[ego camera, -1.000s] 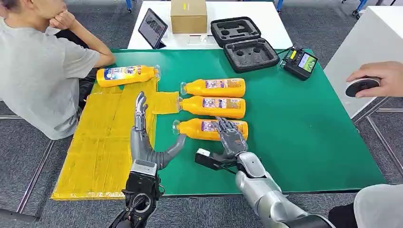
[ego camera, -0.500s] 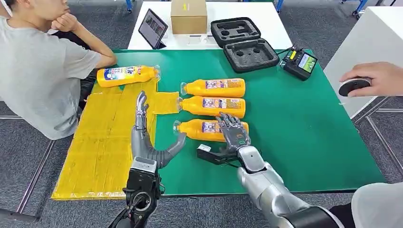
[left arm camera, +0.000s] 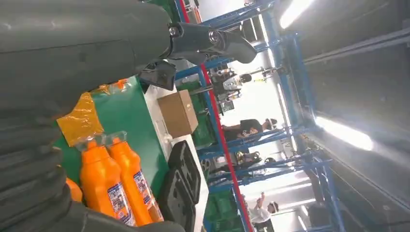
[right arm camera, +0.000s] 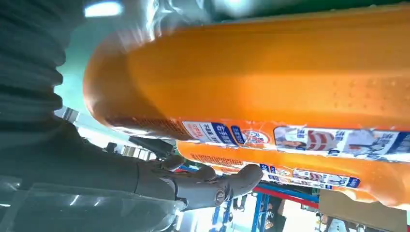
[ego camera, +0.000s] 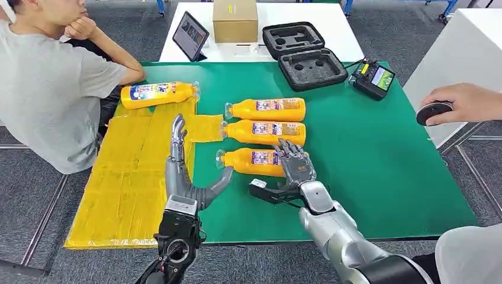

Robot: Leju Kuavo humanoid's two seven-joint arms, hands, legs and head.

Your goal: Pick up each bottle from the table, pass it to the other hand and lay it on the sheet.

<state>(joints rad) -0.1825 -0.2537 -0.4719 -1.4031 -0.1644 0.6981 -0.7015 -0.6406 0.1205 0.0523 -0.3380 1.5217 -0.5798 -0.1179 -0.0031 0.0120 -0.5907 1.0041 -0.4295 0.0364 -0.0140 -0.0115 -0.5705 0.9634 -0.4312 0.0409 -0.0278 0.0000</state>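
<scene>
— Where's the right robot hand (ego camera: 294,164)?
— Fingers spread over the nearest bottle (ego camera: 260,161), beside the yellow sheet (ego camera: 127,177). Its wrist camera shows no grip. The left robot hand (ego camera: 180,171) is open, empty.

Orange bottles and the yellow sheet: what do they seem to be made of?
Orange bottles: probably smooth glossy plastic, with sheen on the body, clear caps and printed paper or film labels. Yellow sheet: likely thin plastic film or tape strips, slightly shiny, wrinkled and seamed.
</scene>
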